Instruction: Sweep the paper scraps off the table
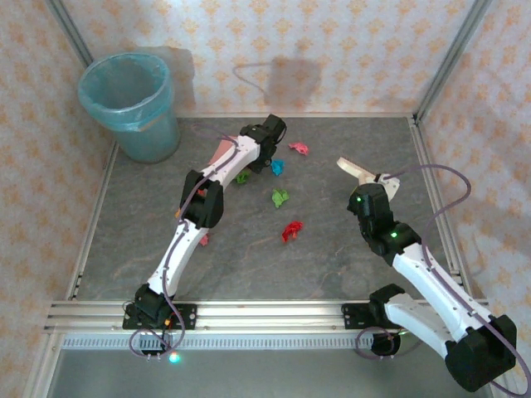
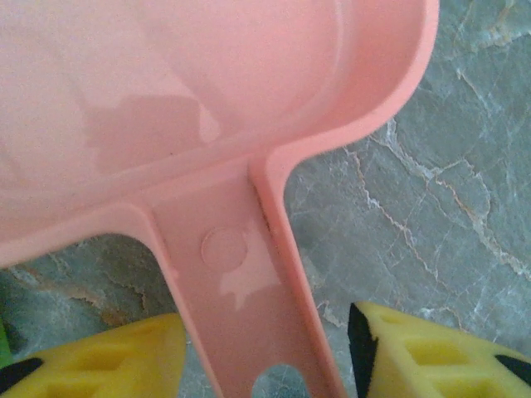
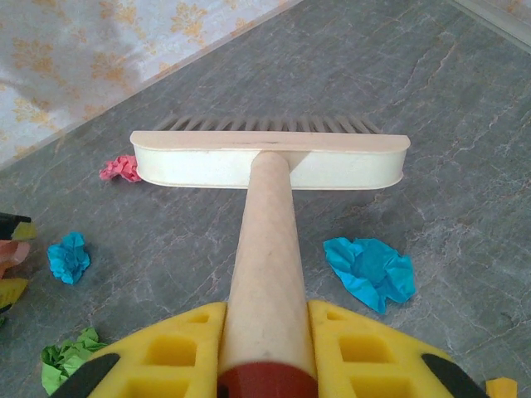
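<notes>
Paper scraps point(image 1: 280, 197) lie between dustpan point(image 1: 221, 154) and brush point(image 1: 358, 172).

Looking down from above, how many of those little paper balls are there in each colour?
Green scraps: 2
Blue scraps: 2, one hidden by the right arm
Pink scraps: 2
Red scraps: 2, one against the left arm
Total: at least 8; an orange speck by that arm is too small to tell.
</notes>
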Robot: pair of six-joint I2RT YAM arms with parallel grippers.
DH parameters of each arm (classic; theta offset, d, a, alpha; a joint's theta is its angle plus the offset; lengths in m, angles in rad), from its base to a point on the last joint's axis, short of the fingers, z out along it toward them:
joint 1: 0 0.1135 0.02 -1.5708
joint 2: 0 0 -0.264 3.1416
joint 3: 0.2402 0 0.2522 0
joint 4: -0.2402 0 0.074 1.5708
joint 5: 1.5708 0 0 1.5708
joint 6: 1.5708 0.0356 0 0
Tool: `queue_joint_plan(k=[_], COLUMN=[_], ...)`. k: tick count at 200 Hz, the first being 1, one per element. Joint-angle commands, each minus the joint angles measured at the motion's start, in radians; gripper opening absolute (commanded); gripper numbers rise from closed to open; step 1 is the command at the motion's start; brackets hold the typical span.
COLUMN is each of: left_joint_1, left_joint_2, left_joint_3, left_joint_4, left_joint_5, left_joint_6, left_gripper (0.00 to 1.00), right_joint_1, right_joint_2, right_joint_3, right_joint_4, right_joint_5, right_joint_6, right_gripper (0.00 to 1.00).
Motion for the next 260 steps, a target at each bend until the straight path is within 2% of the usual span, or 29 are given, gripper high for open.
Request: queue_joint_plan(k=[1, 74, 117, 126, 181, 197, 226, 260], left_joint_1=[0.005, 0.014, 0.014, 0.013, -0.052, -0.098, -0.207, -0.299], left_joint_2=[0.021, -0.039, -0.181, -0.238, -0.620, -0.738, -0.974, -1.175], left_joint_3=[0.031, 0.035, -0.002, -0.058, -0.468, -0.640, -0.931, -1.225], left_joint_4=[-0.002, -0.040, -0.096, -0.077, -0.042, -0.019, 0.008, 0.054], left_joint_5=[0.008, 0.020, 0.028, 0.052, 0.090, 0.070, -0.040, -0.023], left_joint_6=[0.021, 0.092, 0.230, 0.272, 0.526, 0.592, 0.697, 0.763], left_gripper=[0.48, 0.21, 0.05, 0.00, 0.00, 0.00, 0.00, 0.00], right_joint_1=[0.009, 0.015, 0.018, 0.018, 0.020, 0.019, 0.021, 0.021], right_joint_2=[-0.013, -0.011, -0.017, -0.019, -0.046, -0.056, -0.079, -0.093], right_joint_3=[-0.006, -0.007, -0.011, -0.012, -0.024, -0.030, -0.037, -0.044], right_joint_4=[0.052, 0.057, 0.062, 0.063, 0.070, 0.076, 0.079, 0.088], right_joint_5=[0.028, 0.037, 0.038, 0.039, 0.035, 0.032, 0.023, 0.016], right_joint_6=[-0.013, -0.022, -0.025, -0.026, -0.024, -0.022, -0.021, -0.021], right_gripper=[0.00, 0.00, 0.00, 0.00, 0.00, 0.00, 0.00, 0.00])
